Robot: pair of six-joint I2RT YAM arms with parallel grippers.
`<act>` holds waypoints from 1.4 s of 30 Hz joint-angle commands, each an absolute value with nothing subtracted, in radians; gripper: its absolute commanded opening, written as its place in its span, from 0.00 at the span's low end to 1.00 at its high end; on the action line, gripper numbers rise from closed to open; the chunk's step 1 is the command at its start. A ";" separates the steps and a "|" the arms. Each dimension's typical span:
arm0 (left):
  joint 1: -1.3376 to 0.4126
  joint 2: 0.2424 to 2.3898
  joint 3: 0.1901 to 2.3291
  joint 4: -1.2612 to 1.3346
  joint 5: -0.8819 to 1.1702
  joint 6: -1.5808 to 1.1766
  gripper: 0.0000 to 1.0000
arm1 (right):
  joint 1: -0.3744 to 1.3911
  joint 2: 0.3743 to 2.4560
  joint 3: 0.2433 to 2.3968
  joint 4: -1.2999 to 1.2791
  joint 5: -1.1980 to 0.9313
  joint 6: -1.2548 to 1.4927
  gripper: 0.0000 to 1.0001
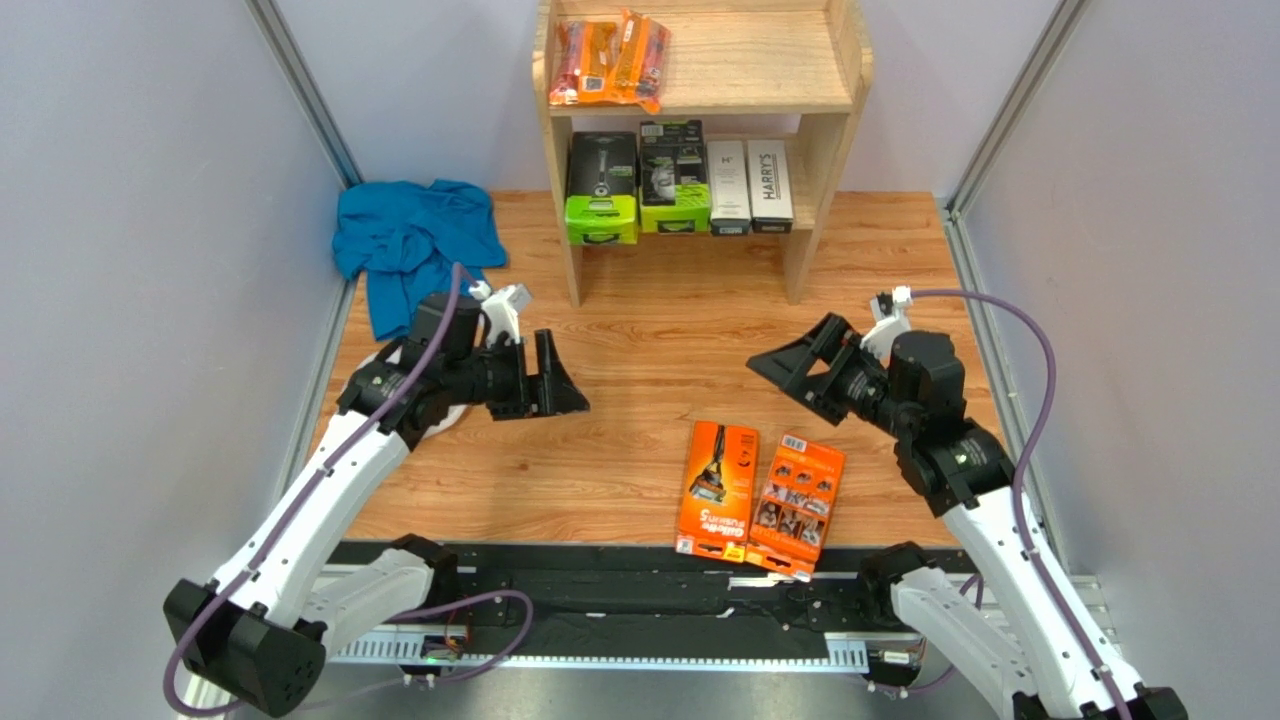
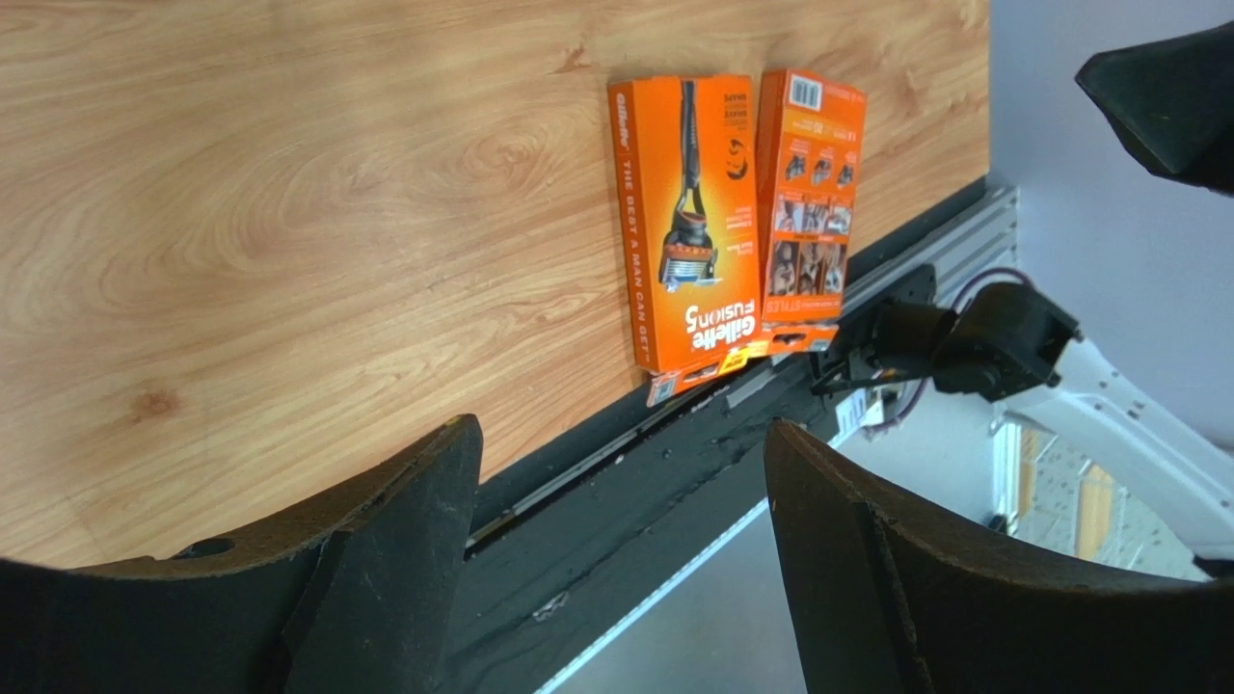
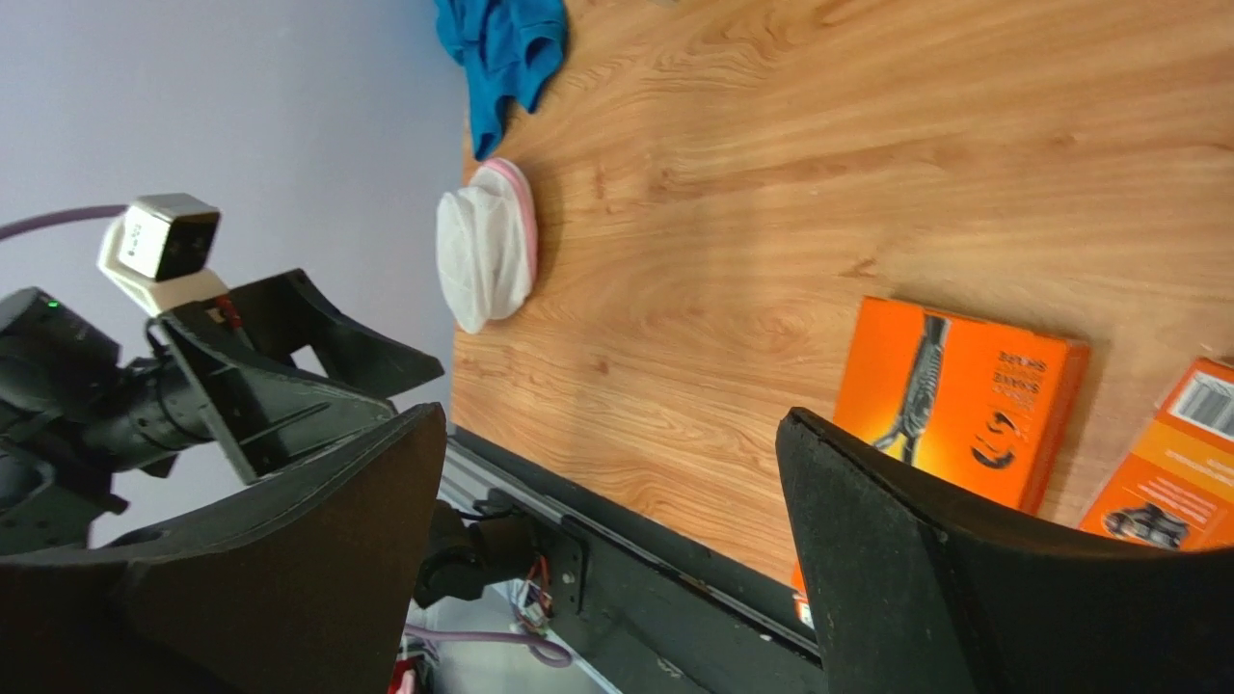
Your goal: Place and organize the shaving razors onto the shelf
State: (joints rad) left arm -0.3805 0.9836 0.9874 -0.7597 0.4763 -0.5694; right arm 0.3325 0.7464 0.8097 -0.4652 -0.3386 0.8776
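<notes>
Two flat orange razor boxes [image 1: 718,489] [image 1: 798,503] lie side by side at the table's near edge; they also show in the left wrist view [image 2: 685,217] [image 2: 810,203] and the right wrist view [image 3: 959,396] [image 3: 1176,469]. The wooden shelf [image 1: 837,93] stands at the back. Its top tier holds two narrow orange blister packs [image 1: 609,60]. Its lower tier holds two white boxes [image 1: 750,186] beside two black-and-green packs [image 1: 639,186]. My left gripper [image 1: 559,378] is open and empty, left of the boxes. My right gripper [image 1: 784,357] is open and empty, above and behind them.
A blue cloth [image 1: 413,240] lies at the back left, also in the right wrist view [image 3: 503,51]. A white mesh disc [image 3: 485,263] lies on the table near the left arm. Grey walls close in both sides. A black rail [image 1: 631,585] runs along the near edge.
</notes>
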 commanded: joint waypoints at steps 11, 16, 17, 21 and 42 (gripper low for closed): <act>-0.598 1.265 0.928 -0.508 0.393 -0.681 0.80 | 0.331 0.839 0.543 -0.477 -0.287 0.848 0.83; -0.629 1.334 0.890 -0.448 0.397 -0.718 0.80 | 0.341 0.942 0.519 -0.397 -0.281 0.857 0.82; -0.635 1.342 0.884 -0.440 0.396 -0.724 0.79 | 0.342 0.956 0.514 -0.382 -0.285 0.862 0.82; -0.647 1.370 0.861 -0.394 0.402 -0.745 0.79 | 0.351 1.064 0.515 -0.310 -0.299 0.871 0.75; -0.657 1.316 0.851 -0.420 0.396 -0.762 0.77 | 0.494 1.469 0.626 -0.239 -0.218 0.928 0.01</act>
State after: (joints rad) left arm -0.6487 1.3739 0.8570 -0.4164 0.4011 -0.7563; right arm 0.4828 1.3922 0.6277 -0.3103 -0.2569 0.8806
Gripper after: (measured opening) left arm 0.774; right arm 0.068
